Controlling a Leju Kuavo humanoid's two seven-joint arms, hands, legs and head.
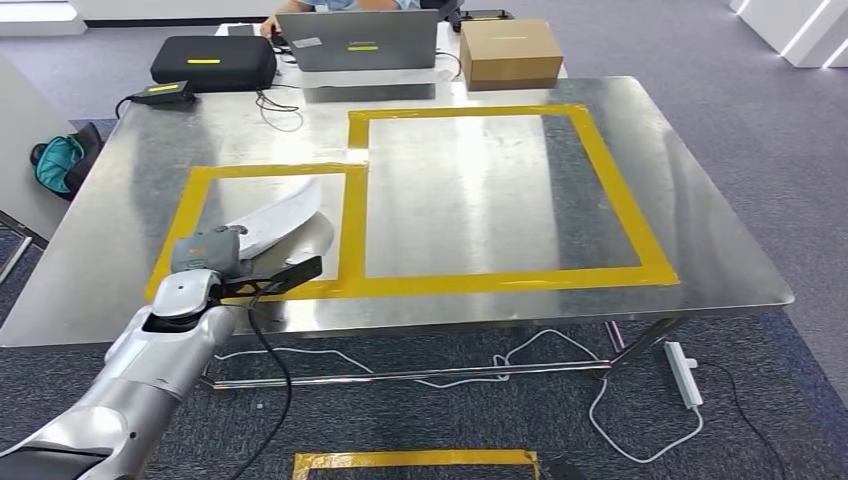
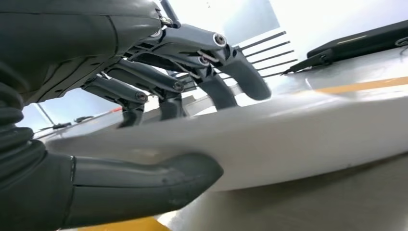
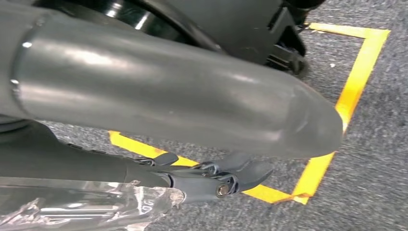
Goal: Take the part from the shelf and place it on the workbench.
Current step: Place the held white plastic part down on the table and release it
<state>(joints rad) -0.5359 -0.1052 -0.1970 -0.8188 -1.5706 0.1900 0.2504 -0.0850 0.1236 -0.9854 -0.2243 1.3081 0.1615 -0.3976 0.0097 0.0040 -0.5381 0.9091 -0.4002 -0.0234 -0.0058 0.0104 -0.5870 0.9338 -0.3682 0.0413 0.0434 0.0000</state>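
- Left hand (image 1: 205,250) is over the near-left part of the metal surface (image 1: 480,190), at the near edge of the smaller yellow tape square (image 1: 200,180).
- It grips the white curved part (image 1: 280,215): in the left wrist view the thumb (image 2: 159,185) is under the part (image 2: 298,139) and the dark fingers (image 2: 240,72) curl over its top.
- Part sits inside the smaller tape square, running from the hand toward the larger tape rectangle (image 1: 600,160). Far end looks to be down on the metal or just above it; can't tell which, glare and reflection blur the contact.
- The hand covers the near end of the part in the head view, so its full shape is hidden.
- Right hand (image 3: 211,178) hangs over grey carpet (image 3: 375,144) with a yellow tape outline on the floor (image 3: 346,91). Thick grey thumb (image 3: 192,96) is blurred and blocks much of that view. Fingers look curled in; crinkled clear plastic (image 3: 91,207) lies next to them, can't tell whether it is held.
- Far edge of the surface: black case (image 1: 213,58), grey laptop (image 1: 358,40), cardboard box (image 1: 510,52). A person (image 1: 330,8) behind the laptop is cut off by the picture edge.
- White cables and a power strip (image 1: 683,372) on the carpet under the surface.
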